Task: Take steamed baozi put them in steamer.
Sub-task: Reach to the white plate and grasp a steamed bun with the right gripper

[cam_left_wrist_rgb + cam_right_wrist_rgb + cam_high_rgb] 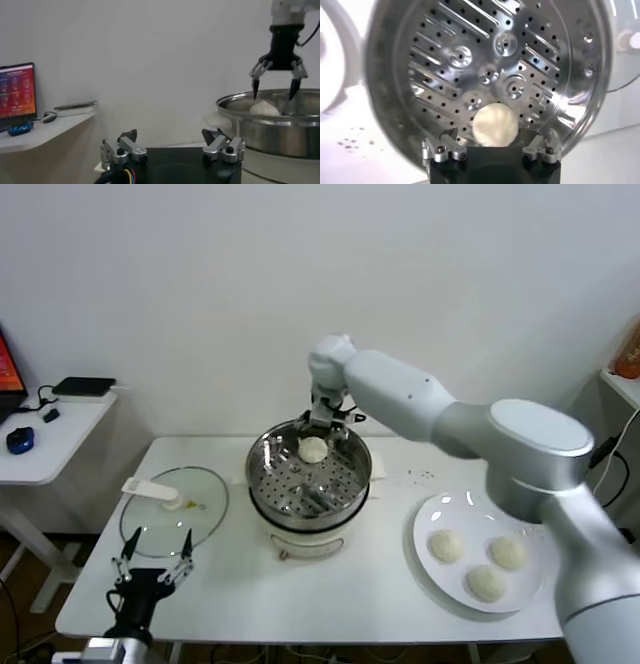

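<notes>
Nearest, the left gripper (152, 562) hangs idle with its fingers spread above the table's (330, 594) front-left edge, just before the glass lid (175, 509), while three steamed baozi (487, 583) lie dome-up on the white plate (430, 514) at the right. Farther back, the steamer (270, 459) stands upright, its open mouth facing up, with one round baozi (313, 449) resting on the perforated floor toward the far rim, too round to show any long axis. Directly above that bun hovers the right gripper (274, 89), jaws wide apart, tips pointing down either side of it, holding nothing.
</notes>
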Controlling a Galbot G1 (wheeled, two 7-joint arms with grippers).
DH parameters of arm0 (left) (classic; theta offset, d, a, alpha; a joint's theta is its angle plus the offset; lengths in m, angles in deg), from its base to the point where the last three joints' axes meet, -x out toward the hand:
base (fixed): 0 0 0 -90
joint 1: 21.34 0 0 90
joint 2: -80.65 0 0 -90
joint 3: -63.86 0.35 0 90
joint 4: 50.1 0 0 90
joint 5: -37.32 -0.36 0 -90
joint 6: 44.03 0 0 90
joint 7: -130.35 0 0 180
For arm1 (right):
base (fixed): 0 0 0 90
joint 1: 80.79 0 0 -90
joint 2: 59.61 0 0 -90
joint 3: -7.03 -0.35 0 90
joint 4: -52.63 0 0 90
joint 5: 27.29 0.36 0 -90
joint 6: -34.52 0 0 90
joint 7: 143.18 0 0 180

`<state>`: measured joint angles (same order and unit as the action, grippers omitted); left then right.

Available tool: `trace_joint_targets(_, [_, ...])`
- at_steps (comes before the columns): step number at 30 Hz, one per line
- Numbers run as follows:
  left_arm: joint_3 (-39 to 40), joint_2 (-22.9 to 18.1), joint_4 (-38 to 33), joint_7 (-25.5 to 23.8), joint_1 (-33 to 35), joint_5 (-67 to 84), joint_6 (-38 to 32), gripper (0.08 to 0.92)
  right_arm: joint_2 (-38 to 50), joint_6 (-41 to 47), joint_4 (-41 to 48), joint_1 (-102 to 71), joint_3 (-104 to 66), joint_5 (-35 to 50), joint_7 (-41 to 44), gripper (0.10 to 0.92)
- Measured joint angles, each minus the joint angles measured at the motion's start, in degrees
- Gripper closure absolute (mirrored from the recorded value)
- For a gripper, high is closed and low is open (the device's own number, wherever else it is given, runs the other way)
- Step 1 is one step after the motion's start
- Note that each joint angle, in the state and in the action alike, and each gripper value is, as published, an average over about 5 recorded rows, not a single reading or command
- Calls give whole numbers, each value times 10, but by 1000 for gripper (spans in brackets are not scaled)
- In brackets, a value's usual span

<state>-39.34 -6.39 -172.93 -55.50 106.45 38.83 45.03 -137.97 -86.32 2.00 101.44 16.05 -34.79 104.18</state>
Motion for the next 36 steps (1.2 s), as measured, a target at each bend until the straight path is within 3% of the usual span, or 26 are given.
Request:
trace_joint_targets(16, [10,2,-8,0,6,-1,-2,177,247,250,-172,120,151,276,-18,203])
trace_joint_targets(25, [18,2,-21,-2,4,-1,0,177,363,360,-247,97,187,325,-44,203])
trace_joint_targets(36, [15,7,-23,-2,10,-1,-5,177,408,428,-266,7,171,338,-72,203])
